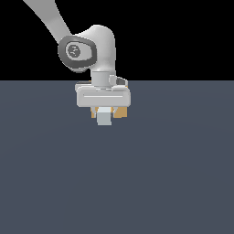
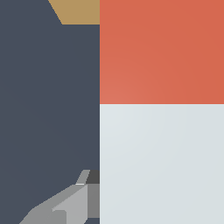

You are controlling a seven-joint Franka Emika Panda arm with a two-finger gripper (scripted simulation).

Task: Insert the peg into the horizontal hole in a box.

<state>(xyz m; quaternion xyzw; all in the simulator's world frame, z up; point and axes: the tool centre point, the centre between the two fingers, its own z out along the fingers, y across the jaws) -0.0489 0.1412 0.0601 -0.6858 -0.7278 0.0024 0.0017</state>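
Exterior view showed us the white-grey robot gripper [image 1: 104,111] hanging just above the middle of the frame, over the flat slate-grey floor [image 1: 117,183]. Under its crossbar we saw the pale grey-white end of the long square-sectioned peg [image 1: 104,117], pointing toward the camera, with slivers of the tan wood-coloured box [image 1: 120,112] peeking out on either side behind it. The hole was hidden from us in both views, blocked by the peg and the hand.

In the wrist view the peg filled the right side of the frame, its orange-red half above its pale half, and a wedge of the tan box sat at the top edge just beside the orange-red part. One grey finger [image 2: 70,203] showed at the lower left, pressed against the pale half, so we judged the pincer clamped on the peg, gripping it on the pale half.

We judged the step in hand to be lining up and pushing the orange-red end into the box. To do it well, we would keep the bar level and square to the box face, centre it on the opening before advancing, and push slowly, since the fit looked tight and any tilt could jam it against the rim.
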